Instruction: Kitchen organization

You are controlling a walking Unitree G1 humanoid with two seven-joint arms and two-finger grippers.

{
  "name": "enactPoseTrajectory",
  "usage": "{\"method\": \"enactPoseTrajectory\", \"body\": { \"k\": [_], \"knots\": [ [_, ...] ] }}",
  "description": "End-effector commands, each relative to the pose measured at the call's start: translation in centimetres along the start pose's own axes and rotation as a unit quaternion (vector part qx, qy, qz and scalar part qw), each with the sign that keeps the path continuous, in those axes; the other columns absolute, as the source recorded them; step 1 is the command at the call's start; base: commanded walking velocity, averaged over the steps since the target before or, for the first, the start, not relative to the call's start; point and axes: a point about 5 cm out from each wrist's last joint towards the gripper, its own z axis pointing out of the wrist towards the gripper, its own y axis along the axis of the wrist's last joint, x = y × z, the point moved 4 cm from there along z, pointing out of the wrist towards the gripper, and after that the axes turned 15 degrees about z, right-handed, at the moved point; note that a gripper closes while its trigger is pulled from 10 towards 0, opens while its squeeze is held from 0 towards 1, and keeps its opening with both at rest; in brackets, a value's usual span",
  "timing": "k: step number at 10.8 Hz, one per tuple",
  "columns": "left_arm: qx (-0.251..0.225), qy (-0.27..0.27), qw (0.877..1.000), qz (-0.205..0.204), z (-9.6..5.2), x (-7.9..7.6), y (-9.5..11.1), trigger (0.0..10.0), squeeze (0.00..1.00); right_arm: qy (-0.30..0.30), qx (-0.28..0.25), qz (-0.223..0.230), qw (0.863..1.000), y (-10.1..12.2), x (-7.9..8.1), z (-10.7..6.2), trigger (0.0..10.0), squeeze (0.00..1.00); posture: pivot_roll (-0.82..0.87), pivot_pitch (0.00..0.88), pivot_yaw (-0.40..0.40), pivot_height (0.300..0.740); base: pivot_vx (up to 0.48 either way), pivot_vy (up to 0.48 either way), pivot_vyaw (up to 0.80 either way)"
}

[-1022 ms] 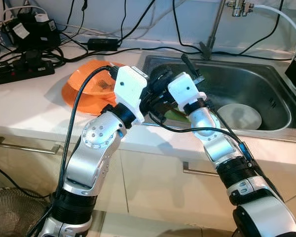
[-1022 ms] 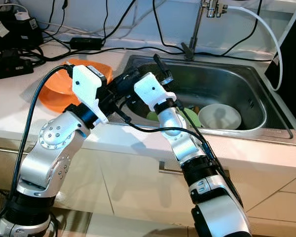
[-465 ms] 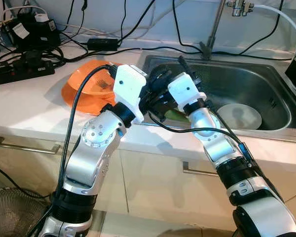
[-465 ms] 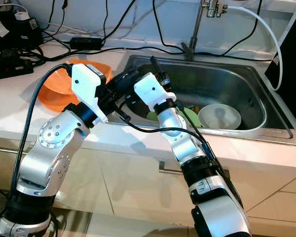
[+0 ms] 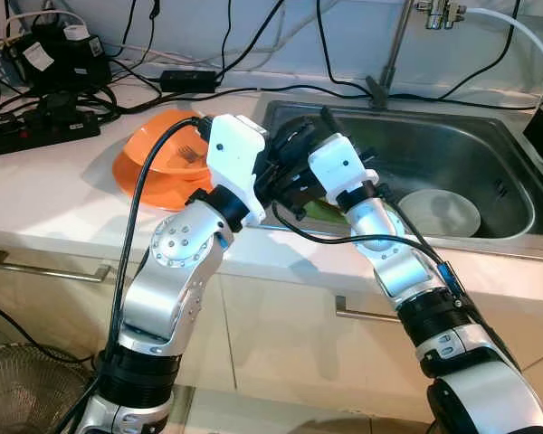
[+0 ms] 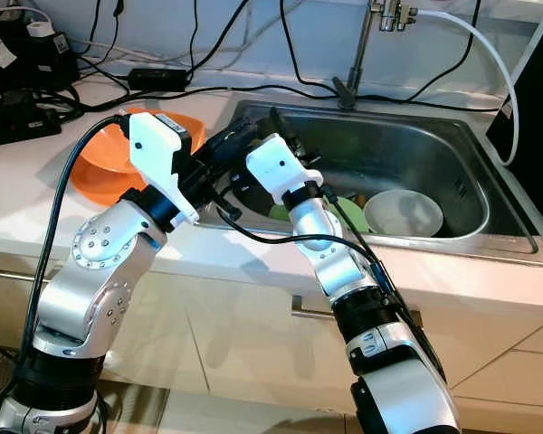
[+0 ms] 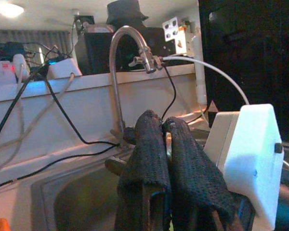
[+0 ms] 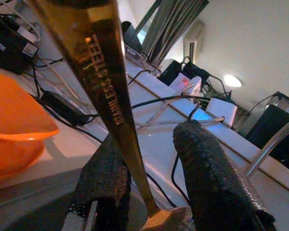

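Utensil [image 8: 108, 91] is the thing to watch: a long metal piece stamped "stainless steel" (spoon or fork, I cannot tell which end it has). It rises up close to the right wrist camera, just beside one finger of the right gripper [image 8: 166, 168]. The two fingers stand apart, and I cannot tell if they really pinch it.

Far left on the white counter [image 5: 54, 190] sits a pile of black cables and plugs [image 5: 50, 86]. Next comes the orange bowl [image 5: 154, 163], with something small lying in it. It sits just beside the sink [image 5: 489, 154].

Then come the two arms, meeting over the sink's left edge. The left gripper [image 7: 164, 144] has its fingers pressed together with a thin metal utensil between them, and it points toward the tap [image 7: 127, 43]. The right gripper is very close to it.

Down in the sink a green thing [image 6: 348, 210] peeks out behind the right arm, and a white bowl [image 5: 439, 212] lies further right.

My guess is the tidying is only partly done. The white bowl and the green thing look like they need moving out, and the utensil needs a home too.
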Motion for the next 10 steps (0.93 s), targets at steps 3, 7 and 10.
{"method": "enactPoseTrajectory", "body": {
  "k": [3, 7, 10],
  "knots": [
    [-0.005, 0.009, 1.000, 0.007, 0.14, 0.40, 0.64, 10.0, 0.00, -0.009, -0.004, 0.010, 1.000, 0.04, -0.41, -0.22, 0.0, 0.00, 0.23, 0.032, 0.018, 0.740, 0.000, 0.000, 0.00],
    [0.004, 0.017, 1.000, 0.013, 0.14, 0.66, 0.32, 10.0, 0.00, -0.008, -0.007, 0.011, 1.000, 0.13, -0.30, -0.26, 0.0, 0.00, 0.23, 0.025, 0.020, 0.740, 0.000, 0.000, 0.00],
    [0.010, 0.018, 1.000, -0.003, 0.11, 0.65, -0.04, 10.0, 1.00, -0.010, 0.000, 0.012, 1.000, -0.22, -0.47, -0.43, 0.0, 0.00, 0.23, 0.032, 0.020, 0.740, 0.000, 0.000, 0.00]
  ]
}}
